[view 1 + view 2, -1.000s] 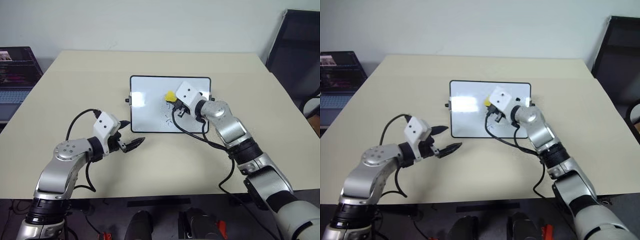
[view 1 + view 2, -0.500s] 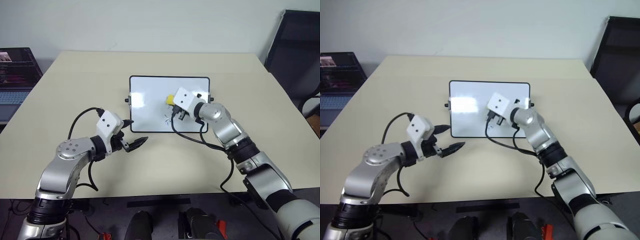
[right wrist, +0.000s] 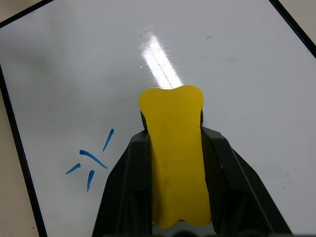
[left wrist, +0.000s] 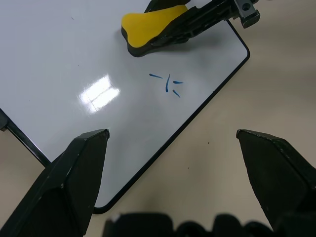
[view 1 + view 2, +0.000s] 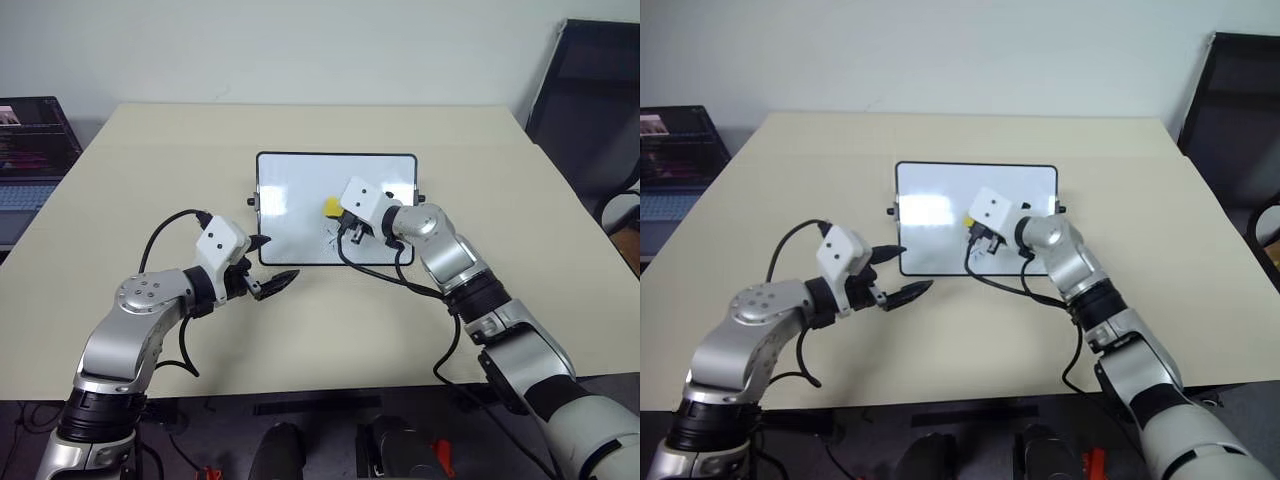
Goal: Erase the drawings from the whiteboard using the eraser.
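One small blue scribble (image 3: 91, 160) is left near the whiteboard's (image 5: 290, 190) front edge. Just beside it, the eraser (image 3: 175, 158), seemingly light and stiff, sits clamped across its waist by the right gripper (image 3: 173, 148), long axis along the fingers. Left gripper (image 4: 173, 163) hovers with fingers apart.

Bright, even light; sharp frames, with glare streaking the whiteboard (image 3: 157, 61).

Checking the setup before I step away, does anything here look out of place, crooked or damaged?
Nothing stands out. The whiteboard lies flat and square on the table, with one small blue scribble left near its near edge. The right end effector holds the eraser on the board.
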Tool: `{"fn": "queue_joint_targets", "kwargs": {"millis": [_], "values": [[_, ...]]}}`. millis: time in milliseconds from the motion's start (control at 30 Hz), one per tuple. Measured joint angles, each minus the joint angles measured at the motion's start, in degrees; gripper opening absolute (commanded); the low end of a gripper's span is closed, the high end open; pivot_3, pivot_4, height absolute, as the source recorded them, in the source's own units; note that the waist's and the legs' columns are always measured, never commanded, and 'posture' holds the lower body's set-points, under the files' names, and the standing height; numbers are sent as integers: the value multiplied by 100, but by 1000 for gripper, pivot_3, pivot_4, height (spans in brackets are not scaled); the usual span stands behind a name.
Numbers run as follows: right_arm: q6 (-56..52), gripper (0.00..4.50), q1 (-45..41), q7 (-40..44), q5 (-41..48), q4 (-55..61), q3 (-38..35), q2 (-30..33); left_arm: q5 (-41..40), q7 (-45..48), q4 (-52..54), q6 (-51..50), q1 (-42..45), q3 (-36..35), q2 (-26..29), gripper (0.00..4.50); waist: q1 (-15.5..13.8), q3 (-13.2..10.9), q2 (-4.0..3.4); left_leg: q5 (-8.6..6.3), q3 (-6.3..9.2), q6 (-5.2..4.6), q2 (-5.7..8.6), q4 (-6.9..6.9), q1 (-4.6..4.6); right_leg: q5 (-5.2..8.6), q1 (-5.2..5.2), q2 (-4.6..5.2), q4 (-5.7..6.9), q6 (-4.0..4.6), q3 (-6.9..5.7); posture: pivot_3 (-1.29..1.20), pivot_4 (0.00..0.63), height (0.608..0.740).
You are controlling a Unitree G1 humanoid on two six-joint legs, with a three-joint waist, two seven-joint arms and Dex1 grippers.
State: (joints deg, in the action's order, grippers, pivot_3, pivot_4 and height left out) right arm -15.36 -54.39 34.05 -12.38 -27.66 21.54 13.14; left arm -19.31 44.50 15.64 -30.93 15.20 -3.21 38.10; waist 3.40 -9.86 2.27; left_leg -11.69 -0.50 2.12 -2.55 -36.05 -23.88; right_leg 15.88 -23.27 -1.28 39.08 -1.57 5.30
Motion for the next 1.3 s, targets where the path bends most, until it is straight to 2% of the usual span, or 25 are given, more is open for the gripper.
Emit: {"fn": "queue_joint_targets", "kwargs": {"millis": [133,367,600,1000,1167,1300], "values": [[77,997,-113,-215,-12,-157,-45,-14,1,14,-2,7,0,2,0,4500,0,0,0,2,-2,-1,1,-2,1,-1,0,0,1,0,1,0,150,740],[-162,997,235,495,-74,449,217,304,8,113,-33,70,-108,4,8,4500,-12,1,0,1,0,-2,1,-1,1,-1,2,0,-1,0,1,0,150,740],[53,997,0,-189,-232,100,128,194,7,120,-34,117,-106,9,7,4500,-9,0,0,6,-7,-5,-1,-4,4,-4,2,0,1,-5,2,0,150,740],[-70,997,226,33,-223,458,62,334,1,116,-31,100,-96,17,3,4500,-13,0,0,6,-6,-5,-1,-1,1,-7,1,0,-2,2,2,0,150,740],[-696,997,528,41,266,1062,-537,196,-9,89,-33,103,-95,16,-43,4500,-18,-1,-2,5,2,-5,0,2,-8,-7,-4,0,-5,2,2,0,150,740],[-1624,997,1041,180,1055,2577,-1188,130,-118,-11,-43,112,-99,-92,-144,4500,-21,-1,-1,2,21,-4,-1,8,-13,-7,-6,1,-8,3,-1,0,150,740]]}}
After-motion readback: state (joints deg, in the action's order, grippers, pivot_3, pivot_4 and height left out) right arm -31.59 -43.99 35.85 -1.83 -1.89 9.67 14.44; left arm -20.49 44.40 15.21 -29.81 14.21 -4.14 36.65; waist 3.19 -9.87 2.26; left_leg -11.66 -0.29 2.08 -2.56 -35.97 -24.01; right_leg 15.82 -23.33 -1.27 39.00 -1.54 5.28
